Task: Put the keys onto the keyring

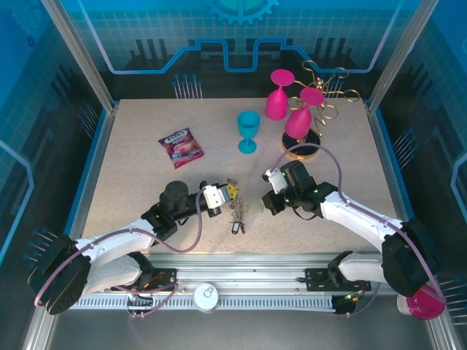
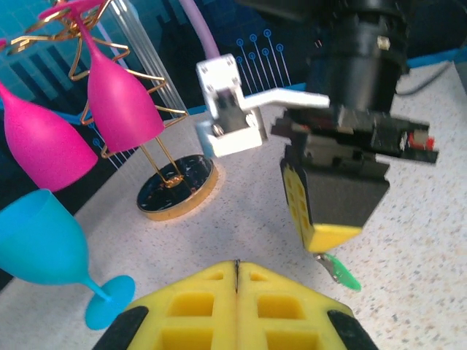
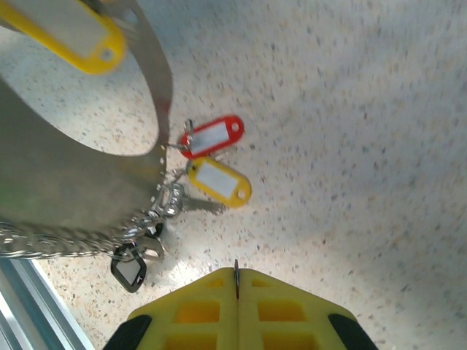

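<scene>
with left gripper (image 2: 237, 275) and right gripper (image 3: 236, 281) both fully closed, the right one holds the green tag (image 2: 341, 271).

**Item count: table and rig**

Counted were two pink goblets (image 1: 278, 95) (image 1: 301, 115) on one gold wire rack (image 1: 330, 93), one blue goblet (image 1: 248, 130), one snack packet (image 1: 182, 146), and one round white disc (image 1: 208, 295) on the front rail. One pink item (image 1: 425, 303) at the near right corner was of no determinable kind. The keys (image 1: 237, 209) formed one cluster, and the metal blades could not be counted. The tags numbered one red tag (image 3: 213, 137), two yellow tags (image 3: 219, 181) (image 3: 69, 29), one black tag (image 3: 130, 270) and one green tag (image 2: 341, 271).
</scene>
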Robot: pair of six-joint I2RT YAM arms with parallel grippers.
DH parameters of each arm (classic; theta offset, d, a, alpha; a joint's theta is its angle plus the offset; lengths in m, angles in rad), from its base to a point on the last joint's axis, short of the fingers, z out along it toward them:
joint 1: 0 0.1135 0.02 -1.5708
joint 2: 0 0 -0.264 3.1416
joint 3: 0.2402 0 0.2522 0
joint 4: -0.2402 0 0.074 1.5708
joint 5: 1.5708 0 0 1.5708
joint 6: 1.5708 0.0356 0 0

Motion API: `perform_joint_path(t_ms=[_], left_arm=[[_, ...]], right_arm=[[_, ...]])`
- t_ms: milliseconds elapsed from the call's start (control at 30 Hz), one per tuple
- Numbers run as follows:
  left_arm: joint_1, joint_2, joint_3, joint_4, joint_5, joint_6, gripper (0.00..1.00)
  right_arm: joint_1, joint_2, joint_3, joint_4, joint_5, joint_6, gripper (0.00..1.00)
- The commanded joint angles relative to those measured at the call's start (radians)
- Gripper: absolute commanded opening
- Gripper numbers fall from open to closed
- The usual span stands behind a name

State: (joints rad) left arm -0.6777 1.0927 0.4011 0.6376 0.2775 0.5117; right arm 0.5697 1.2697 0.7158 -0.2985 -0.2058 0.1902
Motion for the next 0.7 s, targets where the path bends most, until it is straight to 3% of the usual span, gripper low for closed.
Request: perform_joint_path(t_ms=[0,133,200,267,400,500,667], left_arm=[[0.007,-0.011,0.011,0.059,0.023,-0.143,0.0],[0.008,-0.014,0.008,0.055,0.034,-0.183,0.0],[0.011,-0.014,0.008,0.059,0.038,-0.188,0.0],[0.016,-0.011,0.007,0.065,0.047,-0.196,0.0],[0.039,-0.01,0.007,0.078,0.093,-0.222,0.0],[0.071,-0.011,0.001,0.103,0.162,-0.245,0.0],[0.11,-0.007,-0.006,0.139,0.276,-0.257,0.0]], right_arm=[[-0.022,0.054,-0.03,0.025,0.021,0.083,0.0],[-0.027,0.1,-0.033,0.041,0.069,0.104,0.03],[-0.031,0.105,-0.032,0.044,0.078,0.106,0.22],[-0.033,0.08,-0.033,0.054,0.078,0.1,0.32],[-0.049,-0.029,-0.05,0.134,0.029,0.025,0.38],[-0.061,-0.117,-0.099,0.323,-0.1,-0.089,0.36],[-0.048,-0.156,-0.243,0.813,-0.383,-0.311,0.34]])
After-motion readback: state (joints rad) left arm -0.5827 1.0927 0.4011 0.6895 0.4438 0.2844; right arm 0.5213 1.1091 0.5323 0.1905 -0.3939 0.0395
